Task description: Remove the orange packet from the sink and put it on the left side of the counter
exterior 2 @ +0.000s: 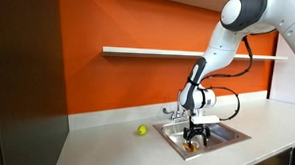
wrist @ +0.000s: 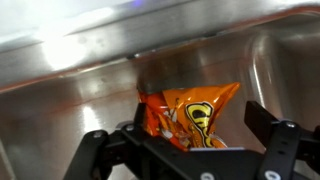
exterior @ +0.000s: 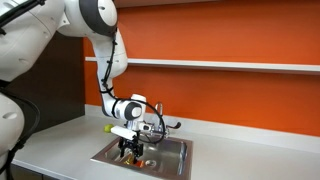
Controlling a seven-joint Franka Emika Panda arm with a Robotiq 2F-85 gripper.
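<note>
- Reaching down into the sink [wrist: 70, 75], the gripper [wrist: 188, 152] is hanging with its jaws spread wide, one on each side of the orange packet [wrist: 190, 118]. It is gripping nothing yet, and the straddle is, I judge, lining up a pinch across the packet's width.
- The packet is lying crinkled on the steel floor of the basin, close to a side wall, with its printed face turned toward the wrist camera.
- The sink is holding only the packet as far as I can make out, and the drain is visible.
- A yellow-green ball [exterior 2: 141, 130] is sitting on the counter [exterior 2: 100, 142] just beside the sink, outside the basin.
- Farther back, the chrome faucet [exterior: 166, 125] is rising at the rim behind the gripper, leaving the arm to come in steeply from above.
</note>
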